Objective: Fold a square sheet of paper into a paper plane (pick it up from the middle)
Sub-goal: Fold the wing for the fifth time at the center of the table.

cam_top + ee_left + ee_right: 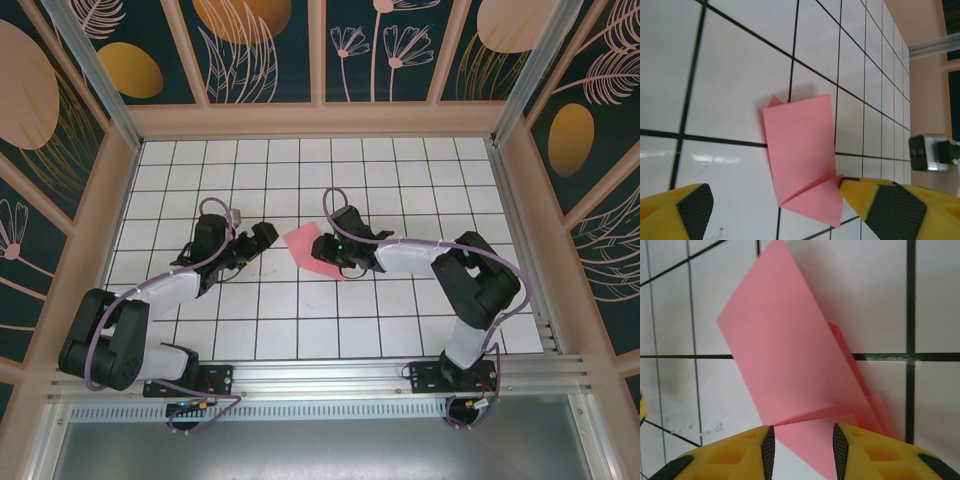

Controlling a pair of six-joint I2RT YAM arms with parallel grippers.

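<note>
Where the white counter (300,320) has its middle, the pink sheet of paper (308,245) lies between the two arms, folded into a longish shape with several layers. Seen from above, the left pincer (262,238) is at the side of the paper that faces the left edge of the counter, near it but apart from it. The right pincer (333,256) is at the side that faces the right edge, directly over the border of the paper. In the left wrist view the sheet of paper (802,145) shows as a rectangle lying across a dark grid line of the counter (730,90). It has one triangular flap folded over at its near end and a small tip looking out at a far corner. The left pincer (772,195) is wide open. Its yellow fingers (685,212) with black pads stand far from each other, and one of them comes just beside the triangular flap; whether it touches, I cannot tell. In the right wrist view the sheet of paper (785,355) lies slanted across the counter (865,290), with a large flap on top and thinner layers showing beside it. The right pincer (804,440) is open only a little: its fingers (735,460) leave a narrow gap, and the near end of the paper is inside this gap. Whether the pads press on it, I cannot tell.
</note>
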